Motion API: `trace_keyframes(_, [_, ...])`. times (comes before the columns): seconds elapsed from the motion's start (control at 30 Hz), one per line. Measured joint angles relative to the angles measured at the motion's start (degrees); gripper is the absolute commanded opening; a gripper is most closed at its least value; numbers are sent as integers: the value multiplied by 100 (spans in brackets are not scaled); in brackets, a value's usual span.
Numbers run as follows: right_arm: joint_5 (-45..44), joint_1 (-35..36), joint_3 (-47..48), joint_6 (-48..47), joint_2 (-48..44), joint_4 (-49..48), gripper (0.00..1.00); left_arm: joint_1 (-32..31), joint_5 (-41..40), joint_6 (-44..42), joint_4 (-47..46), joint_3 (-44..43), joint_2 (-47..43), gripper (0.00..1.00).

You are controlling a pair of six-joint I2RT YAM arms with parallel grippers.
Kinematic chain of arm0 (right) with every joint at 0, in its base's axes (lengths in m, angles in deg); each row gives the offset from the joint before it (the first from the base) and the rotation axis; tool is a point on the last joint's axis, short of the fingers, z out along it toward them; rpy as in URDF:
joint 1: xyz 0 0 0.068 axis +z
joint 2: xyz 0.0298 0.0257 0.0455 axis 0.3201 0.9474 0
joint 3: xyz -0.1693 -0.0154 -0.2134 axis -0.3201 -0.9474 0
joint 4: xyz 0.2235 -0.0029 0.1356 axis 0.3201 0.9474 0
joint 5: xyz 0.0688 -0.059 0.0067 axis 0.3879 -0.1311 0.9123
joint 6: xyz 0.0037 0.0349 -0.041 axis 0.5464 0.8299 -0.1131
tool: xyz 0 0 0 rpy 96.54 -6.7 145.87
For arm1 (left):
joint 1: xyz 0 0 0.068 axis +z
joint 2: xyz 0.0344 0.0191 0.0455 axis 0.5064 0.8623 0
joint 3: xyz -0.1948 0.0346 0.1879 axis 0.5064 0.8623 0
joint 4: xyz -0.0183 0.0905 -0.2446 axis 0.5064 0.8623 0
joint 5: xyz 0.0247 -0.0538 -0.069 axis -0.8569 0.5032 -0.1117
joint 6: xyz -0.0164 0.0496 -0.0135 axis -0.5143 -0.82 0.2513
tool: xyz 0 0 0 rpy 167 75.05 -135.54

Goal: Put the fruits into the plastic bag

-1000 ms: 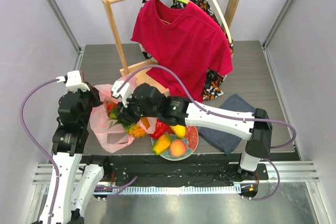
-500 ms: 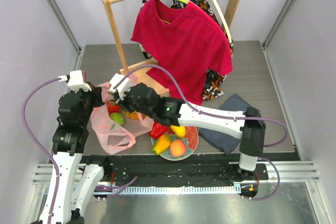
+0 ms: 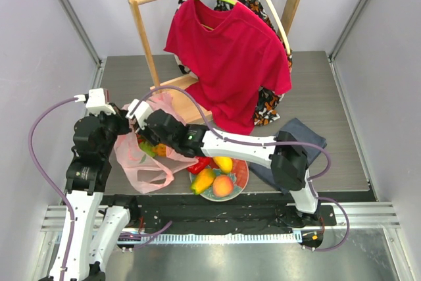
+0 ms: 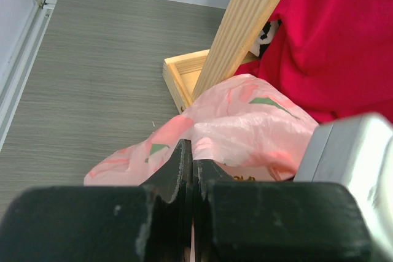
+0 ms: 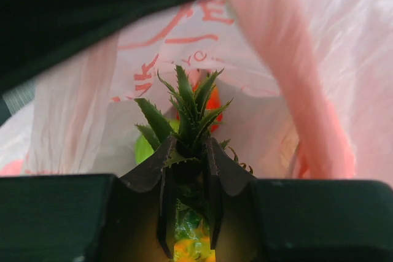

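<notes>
**Item:** pineapple (image 5: 187,111), a glossy toy.
**Location:** between the fingers of my right pincer (image 5: 187,151), crown pointing forward, inside the mouth of the plastic bag (image 5: 295,90).
**Pincer state:** narrow, clamped at the base of the crown.
**Handling (my judgement):** light, hard and slick. The leaf base is the surest hold.
**Bag:** thin, limp film that would sag shut if unsupported. My left pincer (image 4: 189,151) looks pinched closed on its rim, just beside the right.
**Deeper in, ahead of the pincer:** green fruit (image 5: 142,148).
**Behind the pincer, on the bench (image 3: 316,77):** plate (image 3: 242,174) with peach (image 3: 223,185), mango (image 3: 204,179) and red pepper (image 3: 200,164).
**Views:** the right wrist and the top view show the bag's inside. Only the top view shows the plate. The left wrist shows the bag's outside, a wooden post (image 4: 245,23) and a red T-shirt (image 4: 344,41).
</notes>
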Motion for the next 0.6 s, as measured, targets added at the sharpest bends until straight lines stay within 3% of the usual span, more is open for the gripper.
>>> trace_keyframes(0.17, [234,-173,356,413,166,-120,2,0,11,11,-50,0,0,0])
trace_keyframes(0.27, [299,-275,424,597,267,-164,16,0,11,11,-79,0,0,0])
trace_keyframes(0.3, [319,-297,424,638,299,-160,30,0,9,11,-76,0,2,0])
trace_keyframes(0.4, [402,-352,378,745,354,-111,49,0,4,15,-76,0,2,0])
trace_keyframes(0.6, [658,-363,74,782,289,-164,75,0,0,17,-76,2,2,0])
